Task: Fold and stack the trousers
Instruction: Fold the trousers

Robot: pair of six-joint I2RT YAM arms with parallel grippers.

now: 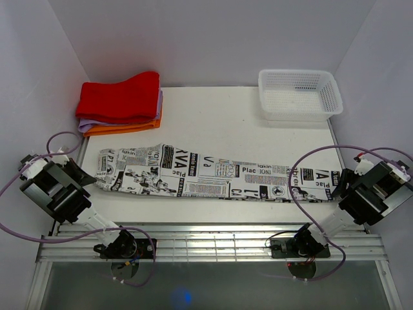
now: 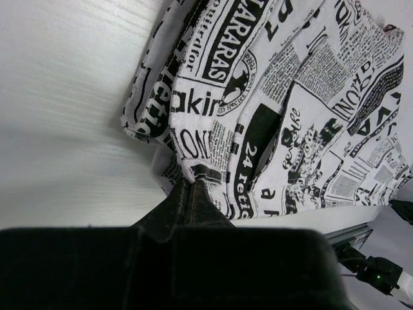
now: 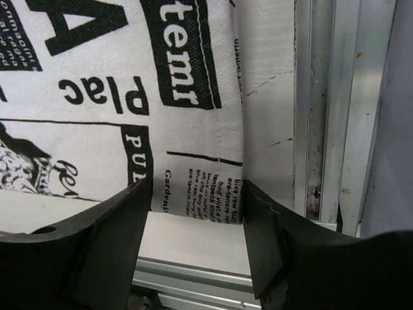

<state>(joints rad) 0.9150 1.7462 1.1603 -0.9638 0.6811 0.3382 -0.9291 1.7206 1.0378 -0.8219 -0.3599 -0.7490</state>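
The trousers (image 1: 213,171), white fabric with black newspaper print, lie stretched flat from left to right across the table (image 1: 226,123). My left gripper (image 1: 87,174) sits at their left end. In the left wrist view its fingertips (image 2: 192,184) are pressed together on a pinch of the trousers' edge (image 2: 206,169), and the cloth (image 2: 290,97) bunches beyond them. My right gripper (image 1: 337,187) is at the right end. In the right wrist view its jaws stand apart, the gripper (image 3: 197,194) straddling a hem corner of the trousers (image 3: 200,187) that lies flat on the table.
A stack of folded red, purple and orange cloths (image 1: 121,103) sits at the back left. A white plastic basket (image 1: 299,93) stands at the back right. An aluminium rail (image 1: 213,245) runs along the near table edge, close to the right gripper (image 3: 322,129).
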